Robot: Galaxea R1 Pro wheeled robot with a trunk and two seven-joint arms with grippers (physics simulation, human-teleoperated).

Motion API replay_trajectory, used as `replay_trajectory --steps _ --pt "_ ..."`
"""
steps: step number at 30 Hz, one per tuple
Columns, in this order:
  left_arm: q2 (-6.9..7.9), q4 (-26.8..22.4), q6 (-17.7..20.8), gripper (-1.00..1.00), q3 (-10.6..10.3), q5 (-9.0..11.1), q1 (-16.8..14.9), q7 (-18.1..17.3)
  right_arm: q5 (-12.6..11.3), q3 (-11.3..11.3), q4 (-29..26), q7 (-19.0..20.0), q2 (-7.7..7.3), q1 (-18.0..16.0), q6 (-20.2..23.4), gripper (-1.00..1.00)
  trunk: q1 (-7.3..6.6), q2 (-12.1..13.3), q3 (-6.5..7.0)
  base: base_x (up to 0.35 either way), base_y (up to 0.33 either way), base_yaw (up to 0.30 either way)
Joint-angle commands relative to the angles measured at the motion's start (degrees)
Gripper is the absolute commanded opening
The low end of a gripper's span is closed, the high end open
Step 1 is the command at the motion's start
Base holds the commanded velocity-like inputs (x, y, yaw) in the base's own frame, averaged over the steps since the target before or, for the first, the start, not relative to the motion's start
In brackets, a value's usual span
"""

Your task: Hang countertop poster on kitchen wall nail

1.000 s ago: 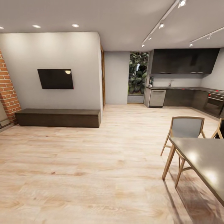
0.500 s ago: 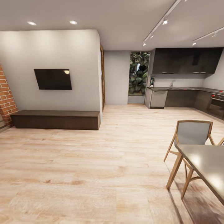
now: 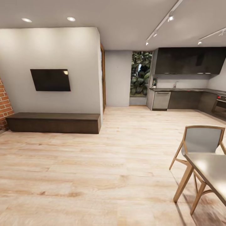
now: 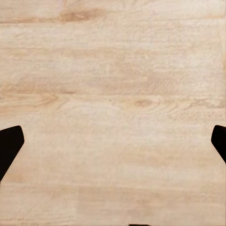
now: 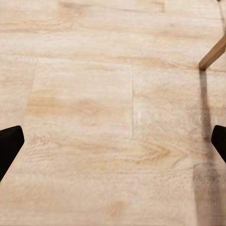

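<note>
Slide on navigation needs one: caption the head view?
Open-plan room: wall-mounted TV above a low bench, wood floor, chair and table at right, kitchen countertop far behind.

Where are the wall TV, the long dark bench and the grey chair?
wall TV (image 3: 50, 80), head view, middle of its dark screen.
long dark bench (image 3: 53, 123), head view, front face.
grey chair (image 3: 203, 139), head view, backrest.

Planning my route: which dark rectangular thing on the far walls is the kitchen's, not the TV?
The wide dark upper cabinets at the far right, above the kitchen countertop; the TV hangs alone above the low bench.
</note>
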Motion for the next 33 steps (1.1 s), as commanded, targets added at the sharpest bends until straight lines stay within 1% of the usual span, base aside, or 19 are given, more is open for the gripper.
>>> replay_trajectory --steps 1,33 --pt "0.00 -0.06 -0.09 1.00 0.02 -0.02 0.01 -0.02 0.03 -0.03 0.03 0.00 0.00 -0.03 -0.18 1.00 0.04 -0.02 -0.05 0.337 0.000 0.000" --pt "0.00 -0.06 -0.09 1.00 0.02 -0.02 0.01 -0.02 0.03 -0.04 0.03 -0.01 0.00 -0.03 -0.14 1.00 0.04 -0.02 -0.05 0.337 0.000 0.000"
